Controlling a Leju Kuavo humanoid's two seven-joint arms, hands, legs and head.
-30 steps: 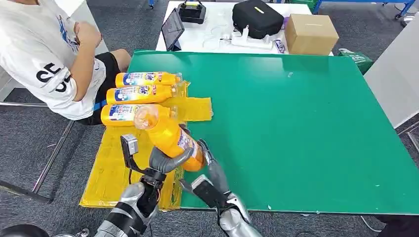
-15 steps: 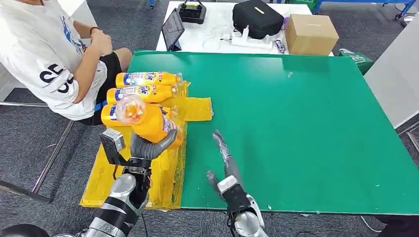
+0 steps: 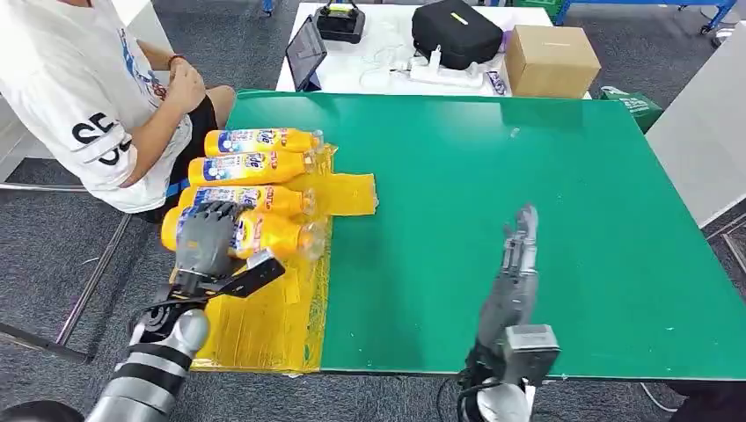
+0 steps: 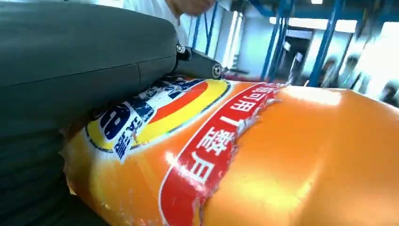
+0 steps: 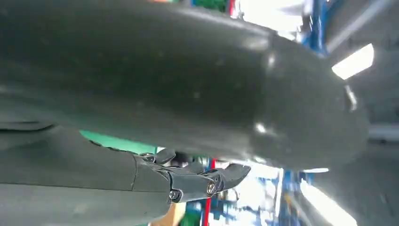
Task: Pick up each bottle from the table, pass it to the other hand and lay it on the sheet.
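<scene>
Left hand [image 3: 206, 236], fingers clamped on the fourth bottle [image 3: 264, 236], lay over the yellow sheet [image 3: 264, 316]; right hand [image 3: 515, 272] hovered above the green tabletop [image 3: 528, 176], fingers apart and empty.

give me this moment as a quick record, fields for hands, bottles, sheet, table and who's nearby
left hand: grips the fourth bottle, held on its side above the sheet
right hand: holds nothing, fingers out straight above the table
other bottles: three lying side by side on the sheet, just beyond the held one
sheet: yellow, along the table's left edge
table: green
person: seated by the left of the table
</scene>
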